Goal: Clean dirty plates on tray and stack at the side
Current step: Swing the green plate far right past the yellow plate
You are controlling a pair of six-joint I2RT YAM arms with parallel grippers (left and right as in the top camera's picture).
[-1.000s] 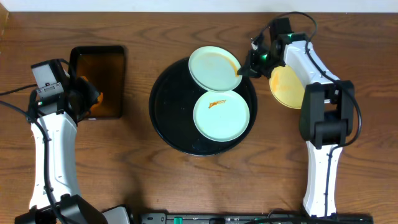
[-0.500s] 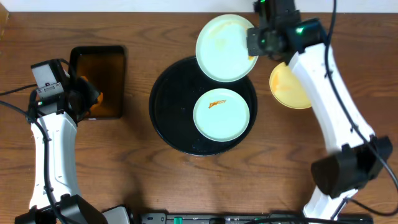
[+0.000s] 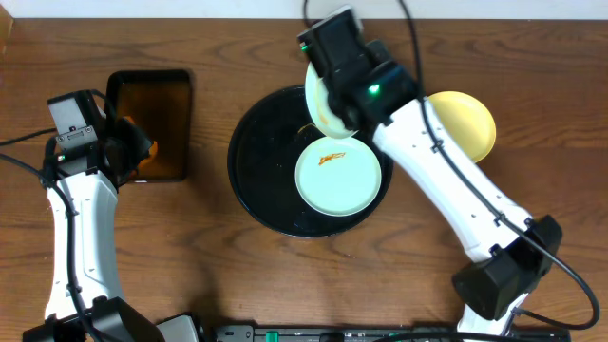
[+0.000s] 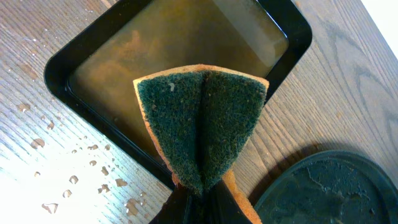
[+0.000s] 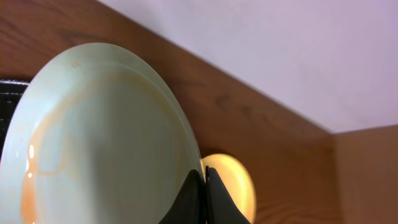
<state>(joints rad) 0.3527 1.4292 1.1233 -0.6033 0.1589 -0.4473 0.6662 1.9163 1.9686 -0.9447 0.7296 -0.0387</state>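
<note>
R gripper (image 5: 204, 179) pinches rim of smeared mint plate (image 5: 99, 137), tilted above round black tray (image 3: 249, 180) far edge; 2nd mint plate (image 3: 337, 180) lies in tray, yellow plate (image 3: 470, 123) beside it. L gripper (image 4: 199, 193) clamps folded sponge (image 4: 202, 118).

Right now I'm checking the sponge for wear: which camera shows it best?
Left wrist: the sponge sits large and centred, folded, green side out, pinched in the left tool. Overhead shows only an orange sliver. Right wrist shows none of it.
</note>
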